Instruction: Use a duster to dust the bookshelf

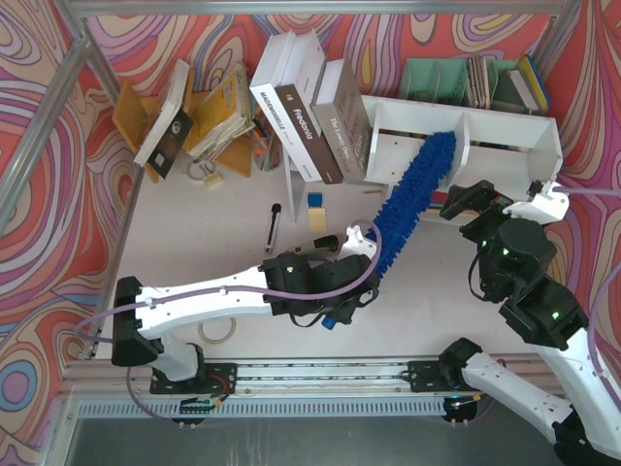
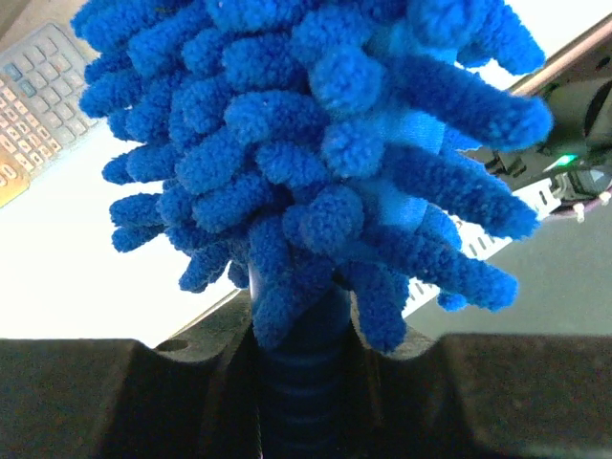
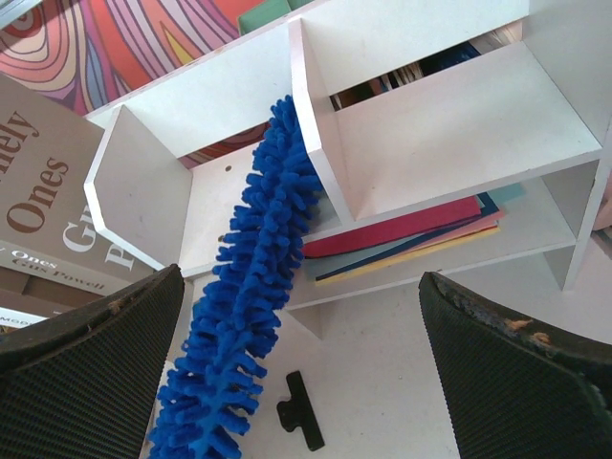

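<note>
With my left tool (image 2: pixel 301 382) clamped on the duster (image 1: pixel 412 189), head against the bookshelf (image 1: pixel 505 126) divider (image 3: pixel 316 143), and my right tool (image 3: pixel 301 287) gaping empty, I judged dusting underway, needing a sweep along that compartment.

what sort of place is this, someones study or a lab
Probably a robot test cell dressed as a study: swirl-patterned panels on a metal frame wall in the table, two arms are bolted to a rail at its near edge, and the props are a bookshelf, leaning books and a duster.

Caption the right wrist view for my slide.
Long fluffy blue duster reaches into the left compartment of the white wooden bookshelf, beside its divider.
</note>
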You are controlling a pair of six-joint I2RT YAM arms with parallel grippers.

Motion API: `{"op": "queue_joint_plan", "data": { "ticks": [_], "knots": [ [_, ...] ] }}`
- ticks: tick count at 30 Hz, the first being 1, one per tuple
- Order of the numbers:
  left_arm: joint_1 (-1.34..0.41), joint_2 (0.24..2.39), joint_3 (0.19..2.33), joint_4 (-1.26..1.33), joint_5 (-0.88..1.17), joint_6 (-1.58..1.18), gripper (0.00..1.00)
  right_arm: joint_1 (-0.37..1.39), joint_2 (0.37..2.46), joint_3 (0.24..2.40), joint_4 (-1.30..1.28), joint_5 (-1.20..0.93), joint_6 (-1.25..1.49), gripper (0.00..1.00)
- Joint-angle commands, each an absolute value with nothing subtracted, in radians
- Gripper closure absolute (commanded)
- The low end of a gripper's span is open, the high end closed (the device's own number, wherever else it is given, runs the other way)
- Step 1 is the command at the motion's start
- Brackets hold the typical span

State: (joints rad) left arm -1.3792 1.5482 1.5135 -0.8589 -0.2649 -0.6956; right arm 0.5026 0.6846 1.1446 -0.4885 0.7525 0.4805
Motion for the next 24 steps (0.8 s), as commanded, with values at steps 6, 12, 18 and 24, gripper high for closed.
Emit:
{"op": "queue_joint_plan", "data": {
  "ticks": [6, 12, 18, 24],
  "knots": [
    [-1.486, 1.507, 1.552, -1.065, -0.251, -0.727, 1.00, 0.498, 0.674, 1.121, -0.473, 0.778, 0.499, 0.01],
    [-1.527, 1.424, 1.487, -1.107, -0.272, -0.817, 1.00, 0.498, 0.682, 1.121, -0.468, 0.772, 0.506, 0.01],
    [-1.524, 1.405, 1.497, -1.039, -0.380, -0.802, 1.00, 0.499, 0.684, 1.117, -0.464, 0.767, 0.509, 0.01],
    [-1.483, 1.539, 1.607, -0.995, -0.384, -0.711, 1.00, 0.499, 0.673, 1.127, -0.478, 0.777, 0.497, 0.01]
  ]
}}
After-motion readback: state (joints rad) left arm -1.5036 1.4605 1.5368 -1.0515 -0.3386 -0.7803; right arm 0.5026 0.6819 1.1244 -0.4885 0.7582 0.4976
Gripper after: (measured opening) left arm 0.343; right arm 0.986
